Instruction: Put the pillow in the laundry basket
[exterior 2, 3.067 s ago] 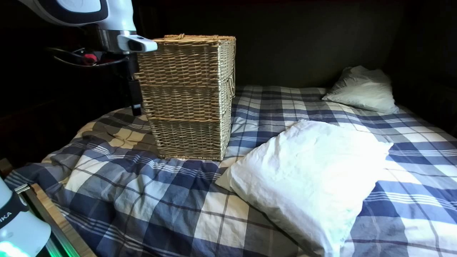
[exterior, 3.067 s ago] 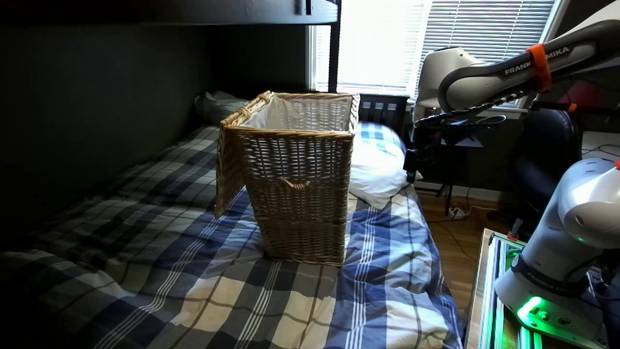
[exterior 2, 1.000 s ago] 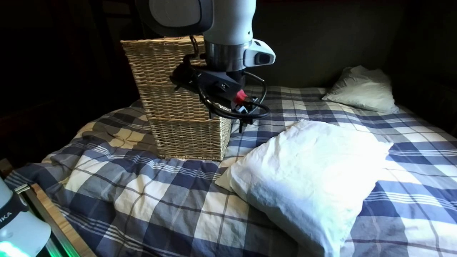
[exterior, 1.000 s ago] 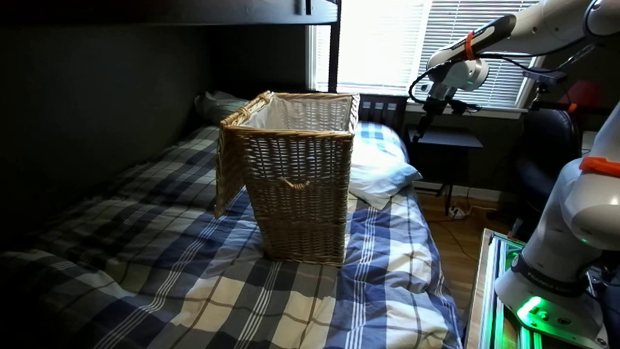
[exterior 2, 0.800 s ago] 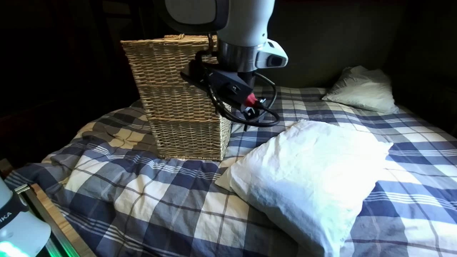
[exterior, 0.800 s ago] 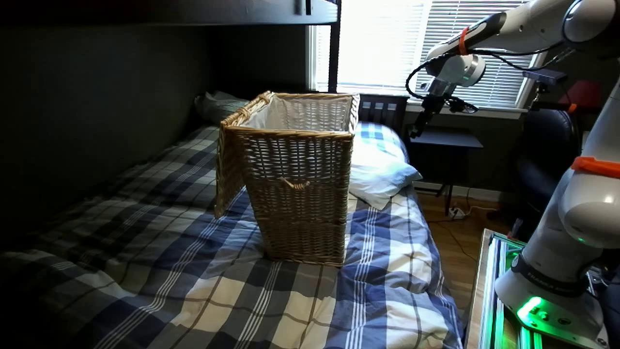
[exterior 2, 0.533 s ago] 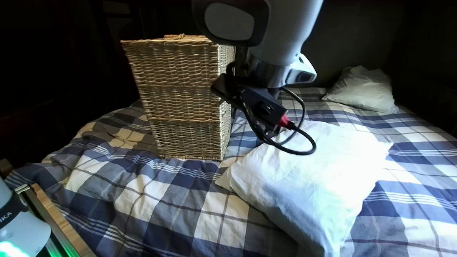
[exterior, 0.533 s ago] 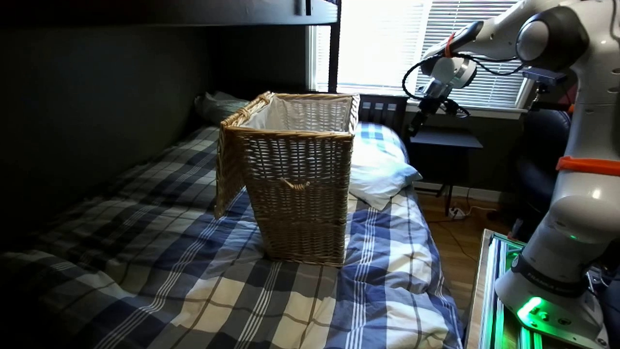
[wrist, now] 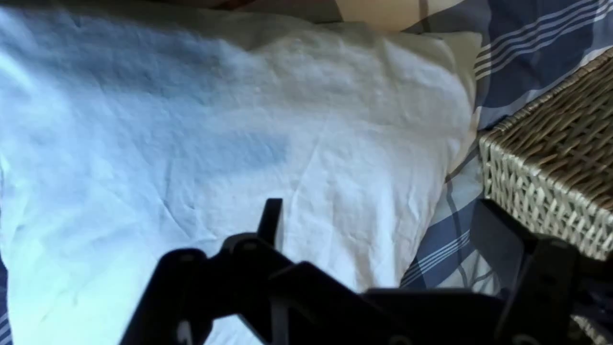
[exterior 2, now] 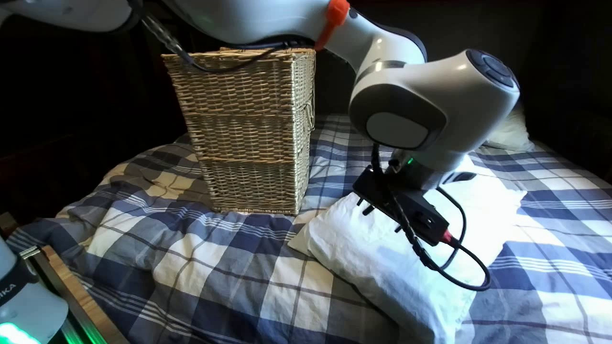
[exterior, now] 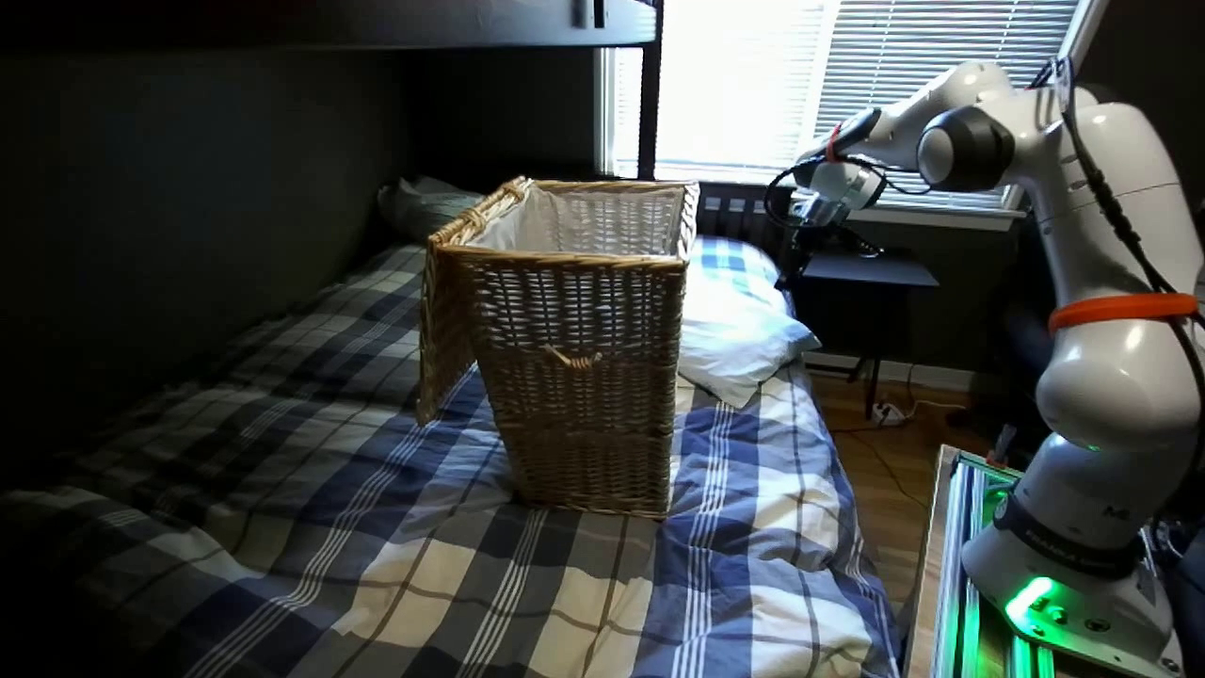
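Tool (wrist: pixel 380 215) nearer pillow (wrist: pixel 215 143), edge toward basket (exterior 2: pixel 244 138)

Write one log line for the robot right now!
end effector: open, nothing held | pillow: on plaid bedcover | laundry basket: upright, lid hanging open | task: unfinished

Daylight glares through white slatted window blinds (exterior: pixel 866 56); soft shadows (blue-tinged) cross the large, wrinkled white cloth pillow (wrist: pixel 215 148).
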{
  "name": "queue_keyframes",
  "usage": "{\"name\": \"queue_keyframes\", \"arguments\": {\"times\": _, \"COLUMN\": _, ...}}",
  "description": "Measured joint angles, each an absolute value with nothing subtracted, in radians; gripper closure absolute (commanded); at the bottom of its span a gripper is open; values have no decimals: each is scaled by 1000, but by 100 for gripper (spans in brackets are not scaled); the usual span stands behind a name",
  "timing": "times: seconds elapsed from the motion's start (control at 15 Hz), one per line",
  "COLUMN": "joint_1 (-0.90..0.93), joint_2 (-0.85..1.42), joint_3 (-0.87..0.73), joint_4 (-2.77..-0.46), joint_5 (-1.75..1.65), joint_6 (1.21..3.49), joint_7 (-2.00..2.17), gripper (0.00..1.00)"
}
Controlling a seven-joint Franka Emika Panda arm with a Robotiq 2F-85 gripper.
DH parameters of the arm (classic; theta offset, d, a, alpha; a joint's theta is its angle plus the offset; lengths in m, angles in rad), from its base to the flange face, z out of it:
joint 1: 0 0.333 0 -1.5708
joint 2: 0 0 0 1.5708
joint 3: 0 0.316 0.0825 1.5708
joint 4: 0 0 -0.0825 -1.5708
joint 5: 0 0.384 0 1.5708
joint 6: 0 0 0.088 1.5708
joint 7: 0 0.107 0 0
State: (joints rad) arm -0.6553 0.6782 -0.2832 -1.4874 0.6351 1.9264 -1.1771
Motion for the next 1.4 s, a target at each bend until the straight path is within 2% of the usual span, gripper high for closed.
{"name": "queue_keyframes", "arguments": {"times": 0.73, "joint_1": -872, "joint_2": 1050, "joint_3": -152, "joint_4": -992, "joint_5": 539, "joint_6": 1898, "joint_7": -1028, "gripper": 0}}
{"name": "queue_keyframes", "arguments": {"times": 1.4, "joint_1": -871, "joint_2": 1062, "joint_3": -152, "joint_4": -973, "joint_5": 539, "joint_6": 1899, "joint_7": -1024, "gripper": 0}}
